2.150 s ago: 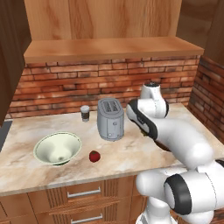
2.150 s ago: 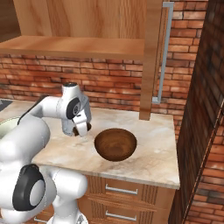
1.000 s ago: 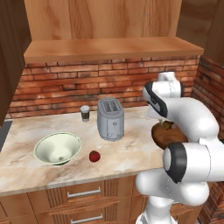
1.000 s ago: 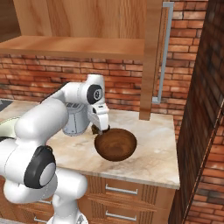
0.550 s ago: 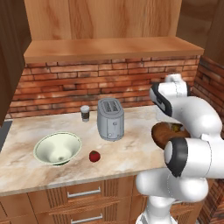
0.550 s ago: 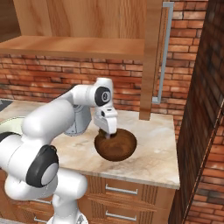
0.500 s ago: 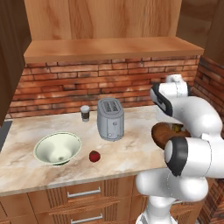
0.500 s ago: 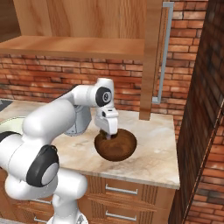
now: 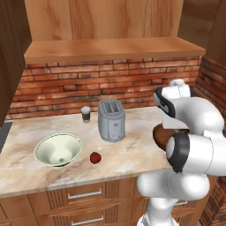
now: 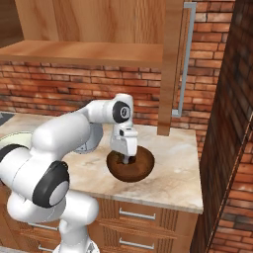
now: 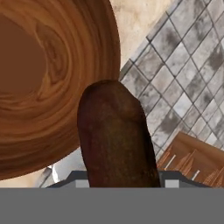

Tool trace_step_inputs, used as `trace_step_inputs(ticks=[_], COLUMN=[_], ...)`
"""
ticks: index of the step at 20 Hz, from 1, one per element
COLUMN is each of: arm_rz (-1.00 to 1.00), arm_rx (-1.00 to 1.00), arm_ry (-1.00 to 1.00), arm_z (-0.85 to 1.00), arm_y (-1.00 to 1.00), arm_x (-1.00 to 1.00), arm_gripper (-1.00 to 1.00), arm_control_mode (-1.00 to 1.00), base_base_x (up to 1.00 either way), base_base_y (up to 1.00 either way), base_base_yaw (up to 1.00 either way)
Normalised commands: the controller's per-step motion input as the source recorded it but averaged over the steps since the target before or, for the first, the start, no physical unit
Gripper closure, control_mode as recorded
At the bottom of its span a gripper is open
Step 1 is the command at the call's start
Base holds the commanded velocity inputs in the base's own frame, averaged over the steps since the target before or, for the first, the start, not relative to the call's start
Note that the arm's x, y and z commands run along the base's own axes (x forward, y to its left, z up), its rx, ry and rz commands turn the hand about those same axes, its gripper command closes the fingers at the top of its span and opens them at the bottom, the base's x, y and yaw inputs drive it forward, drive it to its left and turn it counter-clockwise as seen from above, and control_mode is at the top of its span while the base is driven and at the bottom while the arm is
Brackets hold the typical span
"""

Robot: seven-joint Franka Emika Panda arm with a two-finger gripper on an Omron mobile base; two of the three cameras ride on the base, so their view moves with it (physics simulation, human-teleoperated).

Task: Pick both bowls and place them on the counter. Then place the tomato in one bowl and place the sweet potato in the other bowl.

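I am holding my hand (image 10: 129,159) pointing straight down over the dark wooden bowl (image 10: 131,167), with the fingers partly closed around the sweet potato (image 11: 116,136). In the hand view the dark brown lump is sitting upright between my fingers, its far end hanging just past the bowl's rim, above the wood-grain inside. The brown bowl is resting on the marble table (image 10: 173,179) toward its right end, near the brick wall. Further left on the same table, the white and green bowl (image 9: 58,150) is standing open side up, and the tomato (image 9: 95,157) is lying just beside it on the slab. A silver toaster (image 9: 111,120) and a small grey shaker (image 9: 85,114) are standing behind them.
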Motion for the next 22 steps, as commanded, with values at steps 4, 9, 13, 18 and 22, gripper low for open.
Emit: trace_step_inputs(ticks=[4, 9, 13, 18, 22], arm_rz=[0.0, 0.0, 0.0, 0.0, 0.0], arm_rx=[0.0, 0.0, 0.0, 0.0, 0.0], arm_ry=[0.17, 0.2, 0.19, 0.08, -0.01], arm_z=[-0.08, -0.1, -0.08, -0.05, 0.0], arm_y=[-0.03, 0.0, 0.0, 0.0, 0.0], arm_x=[-0.15, -0.15, -0.16, -0.09, -0.01], arm_gripper=[1.0, 1.0, 1.0, 1.0, 1.0], arm_control_mode=[-1.0, -1.0, -1.0, -1.0, -1.0], base_base_x=[0.0, 0.0, 0.0, 0.0, 0.0], base_base_y=[0.0, 0.0, 0.0, 0.0, 0.0], base_base_yaw=[0.0, 0.0, 0.0, 0.0, 0.0])
